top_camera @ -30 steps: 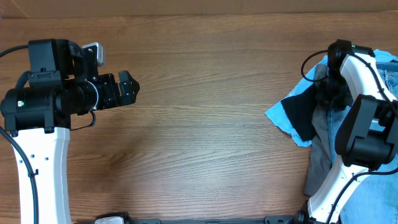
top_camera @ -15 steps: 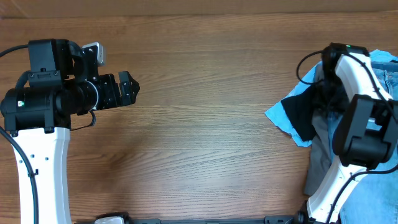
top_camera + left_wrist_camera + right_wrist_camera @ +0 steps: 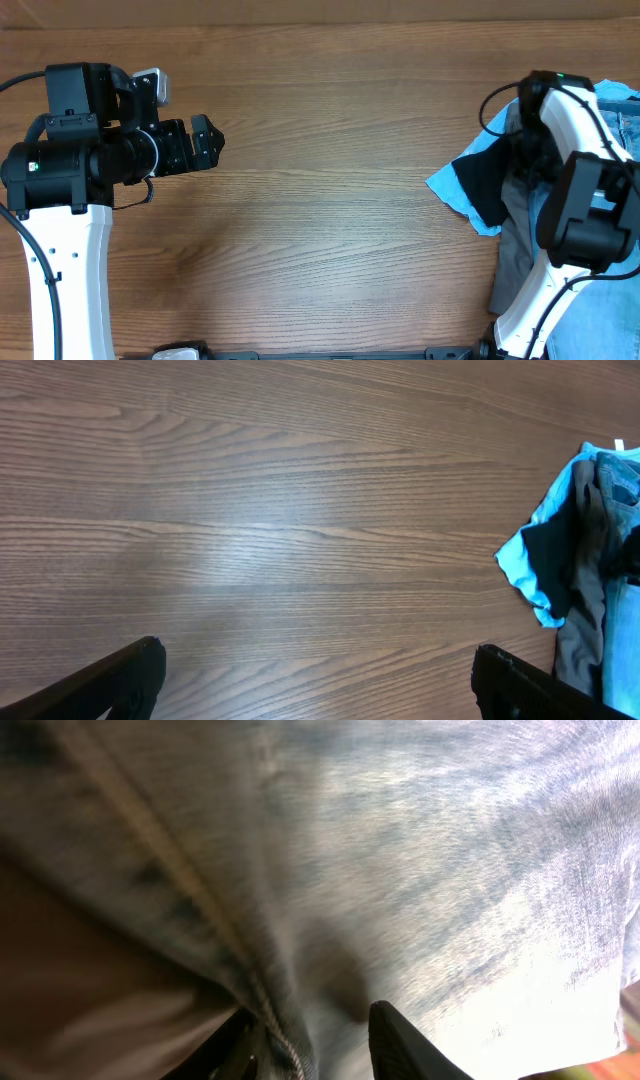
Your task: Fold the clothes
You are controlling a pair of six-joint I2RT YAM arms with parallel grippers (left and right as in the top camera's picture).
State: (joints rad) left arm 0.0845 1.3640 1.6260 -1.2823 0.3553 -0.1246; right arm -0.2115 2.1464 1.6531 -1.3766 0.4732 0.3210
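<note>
Over on the left, the left gripper hangs above bare wood, well apart from any cloth. Its wrist view gives us the answer on the jaws: the two dark fingers sit at opposite lower corners of the picture, spread wide, with nothing between them but table.

Now the right side, where the work is. The clothes pile lies heaped at the table's right edge. A bright blue garment sticks out furthest toward the middle, with a dark patch across it. A grey garment trails down from it toward the near edge, and pale denim fills the corner beyond. The right arm bends over the top of that heap, and from overhead its wrist end is down among the folds, touching them.

From the right wrist we see almost nothing but denim, close up and blurred. The right gripper has its two fingertips poking in at the bottom edge, close together, and a stitched seam runs down into the narrow gap between them. Cloth is between the tips, that much we can see. Whether they are actually pinching it or only pressed into it, we cannot tell from this view.
</note>
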